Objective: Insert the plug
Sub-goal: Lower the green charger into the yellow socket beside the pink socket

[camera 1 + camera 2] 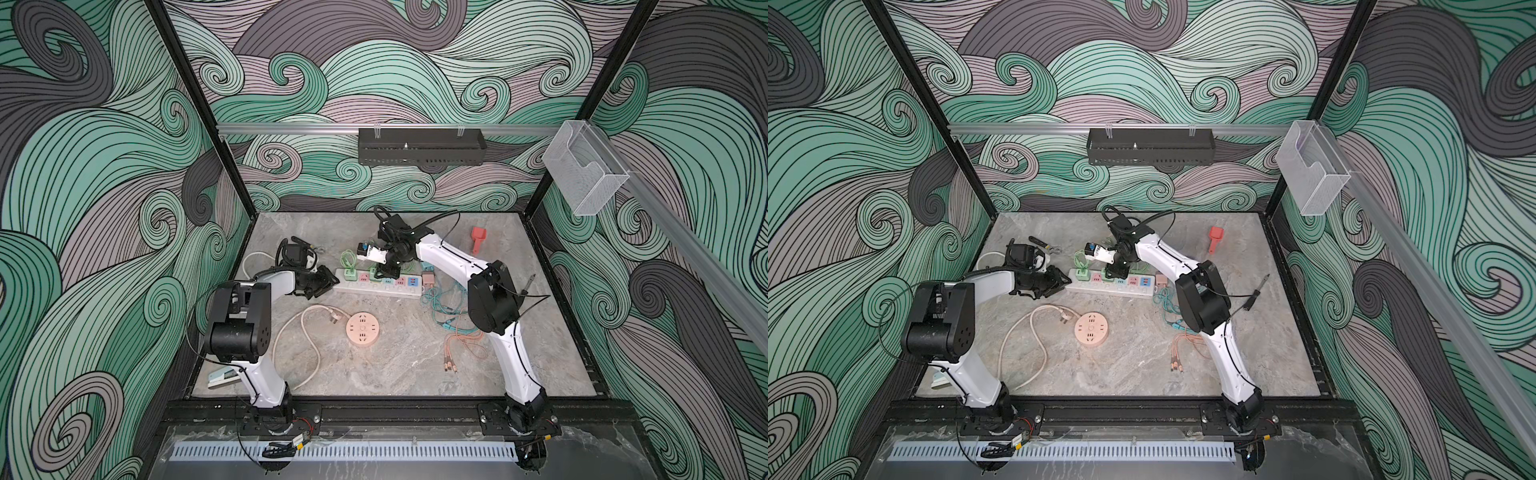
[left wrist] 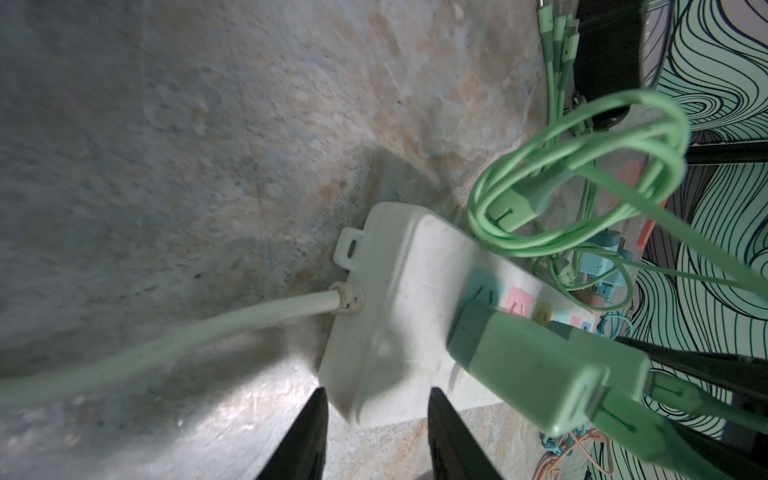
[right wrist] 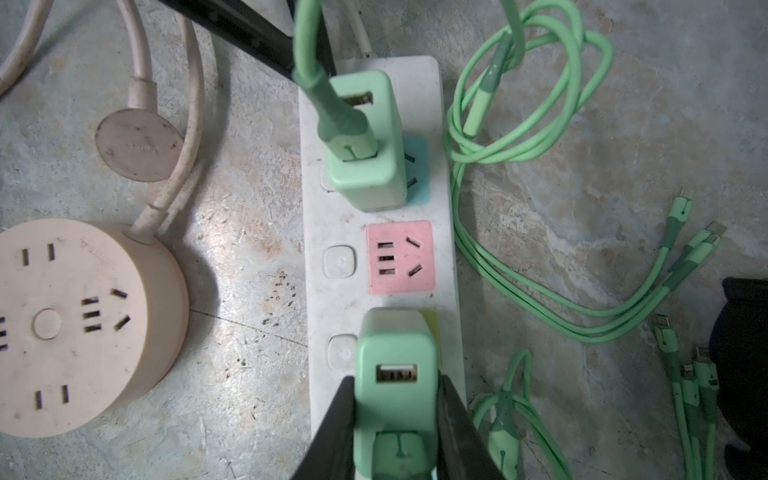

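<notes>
Green plug (image 3: 395,353), clenched in my right tool (image 3: 397,384), stood upright directly over the yellow socket (image 3: 432,330) of the power strip (image 3: 324,224), long axis pointing into it.

2 white arms (image 1: 266,378), black joints (image 1: 237,332), black cables (image 1: 879,328), black left claw (image 2: 378,392), black right claw (image 3: 395,379)

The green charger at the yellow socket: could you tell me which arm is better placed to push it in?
Right. The right tool clamps the green charger on the power strip; the left tool only sits at the strip's end.
</notes>
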Available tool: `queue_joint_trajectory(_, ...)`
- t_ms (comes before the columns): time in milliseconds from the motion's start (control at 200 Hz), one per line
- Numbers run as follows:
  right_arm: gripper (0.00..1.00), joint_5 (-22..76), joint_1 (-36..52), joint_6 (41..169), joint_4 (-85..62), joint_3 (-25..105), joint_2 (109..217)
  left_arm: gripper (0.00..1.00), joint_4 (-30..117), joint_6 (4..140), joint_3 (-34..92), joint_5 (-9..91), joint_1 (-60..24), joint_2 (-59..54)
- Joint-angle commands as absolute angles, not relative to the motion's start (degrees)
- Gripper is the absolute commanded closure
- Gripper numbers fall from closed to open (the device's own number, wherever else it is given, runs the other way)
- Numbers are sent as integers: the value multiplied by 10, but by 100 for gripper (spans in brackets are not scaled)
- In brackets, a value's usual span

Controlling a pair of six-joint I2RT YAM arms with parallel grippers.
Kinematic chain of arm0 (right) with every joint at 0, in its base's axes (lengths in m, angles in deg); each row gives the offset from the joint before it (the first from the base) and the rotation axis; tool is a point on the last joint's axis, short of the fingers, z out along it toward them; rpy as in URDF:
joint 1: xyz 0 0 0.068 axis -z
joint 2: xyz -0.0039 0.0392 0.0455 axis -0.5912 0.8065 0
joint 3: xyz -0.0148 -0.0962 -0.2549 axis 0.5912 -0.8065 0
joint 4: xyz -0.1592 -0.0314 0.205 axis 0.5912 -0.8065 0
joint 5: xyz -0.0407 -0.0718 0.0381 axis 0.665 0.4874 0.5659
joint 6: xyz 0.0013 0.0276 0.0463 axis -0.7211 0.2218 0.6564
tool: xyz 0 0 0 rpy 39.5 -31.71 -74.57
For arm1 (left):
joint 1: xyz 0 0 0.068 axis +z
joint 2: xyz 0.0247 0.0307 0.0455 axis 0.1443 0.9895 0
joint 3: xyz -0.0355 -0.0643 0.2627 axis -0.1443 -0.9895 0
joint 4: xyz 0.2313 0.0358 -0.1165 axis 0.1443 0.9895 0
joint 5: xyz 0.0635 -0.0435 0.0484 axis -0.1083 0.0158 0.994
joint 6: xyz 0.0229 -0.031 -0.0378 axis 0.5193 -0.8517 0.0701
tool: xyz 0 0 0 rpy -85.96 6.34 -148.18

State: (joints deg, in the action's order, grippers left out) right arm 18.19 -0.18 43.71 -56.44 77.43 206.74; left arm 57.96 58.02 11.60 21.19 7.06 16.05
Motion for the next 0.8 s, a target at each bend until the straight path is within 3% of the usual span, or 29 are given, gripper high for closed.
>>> queue_joint_trajectory(0,93,235,1,421,-602,768,2100,57,581,582,136,205,74,157)
queue_joint_trajectory(470,91,263,4,443,-624,764,2118,55,602,568,133,212,81,121)
queue_joint_trajectory(795,77,169,15,501,-624,780,2063,47,637,567,125,219,95,61)
